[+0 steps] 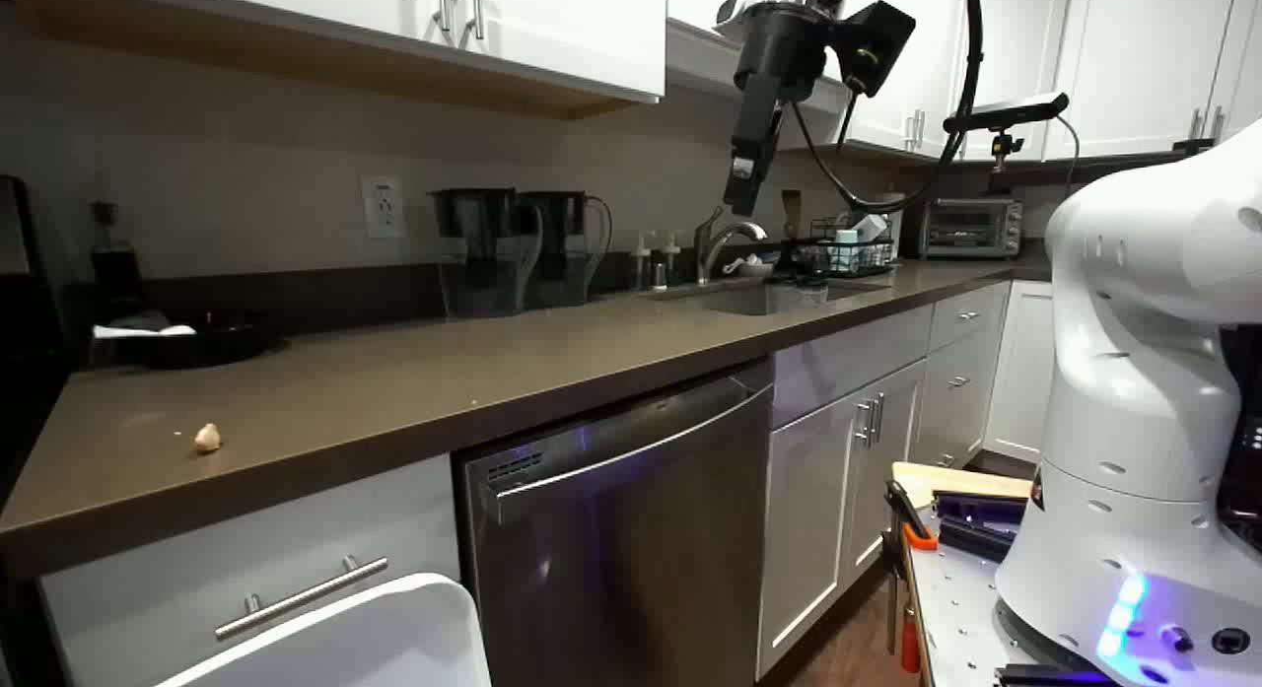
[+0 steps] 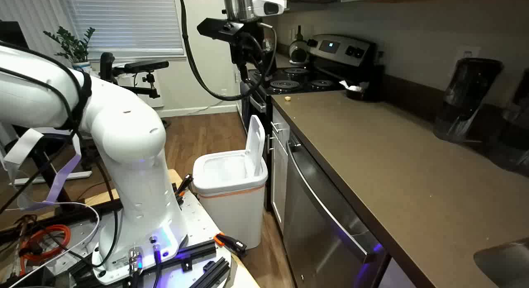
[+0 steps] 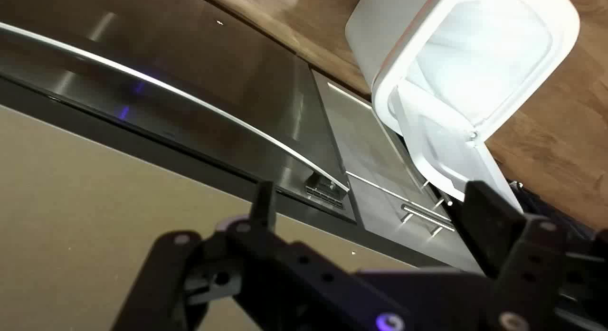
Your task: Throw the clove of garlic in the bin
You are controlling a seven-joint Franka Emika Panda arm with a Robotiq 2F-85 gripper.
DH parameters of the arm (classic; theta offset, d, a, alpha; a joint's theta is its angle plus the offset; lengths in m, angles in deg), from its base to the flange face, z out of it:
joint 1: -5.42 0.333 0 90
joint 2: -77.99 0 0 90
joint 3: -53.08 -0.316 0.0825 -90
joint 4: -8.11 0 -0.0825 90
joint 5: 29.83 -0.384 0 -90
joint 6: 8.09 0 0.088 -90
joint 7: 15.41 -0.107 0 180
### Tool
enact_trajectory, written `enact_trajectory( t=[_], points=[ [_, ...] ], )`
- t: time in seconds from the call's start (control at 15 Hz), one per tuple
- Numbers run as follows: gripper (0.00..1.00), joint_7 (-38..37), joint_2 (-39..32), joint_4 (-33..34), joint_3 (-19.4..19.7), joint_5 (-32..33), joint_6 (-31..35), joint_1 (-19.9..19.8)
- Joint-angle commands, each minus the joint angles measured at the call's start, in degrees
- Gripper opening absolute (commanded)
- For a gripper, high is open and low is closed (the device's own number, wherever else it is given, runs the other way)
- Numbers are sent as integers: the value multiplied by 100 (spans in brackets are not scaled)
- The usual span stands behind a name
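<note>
The clove of garlic [image 1: 207, 438] is a tiny cream-tan lump on the brown countertop near its end; it shows in both exterior views [image 2: 287, 98]. It does not show in the wrist view. The white bin [image 2: 231, 209] stands on the floor beside the counter with its lid up. The wrist view looks into the open bin [image 3: 380, 32], and an exterior view shows only its raised lid [image 1: 394, 633]. My gripper [image 1: 744, 199] is high above the counter, well away from the garlic. In the wrist view its fingers [image 3: 370, 188] are wide apart with nothing between them.
The countertop [image 1: 444, 362] holds water pitchers [image 1: 483, 253] near the wall and a black pan [image 1: 197, 342] at the far end. A stove [image 2: 306, 79] adjoins the counter. Upper cabinets [image 1: 552, 27] hang near the arm. A dishwasher [image 1: 621, 529] sits below.
</note>
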Motion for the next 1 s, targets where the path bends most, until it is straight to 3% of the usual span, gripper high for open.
enact_trajectory(
  t=[0.0, 0.6, 0.93],
  points=[
    [100, 27, -8, 16, -34, -33, -18, -42],
    [100, 27, -8, 16, -34, -33, -18, -42],
    [100, 100, -508, 337, -216, -67, 278, 220]
  ],
)
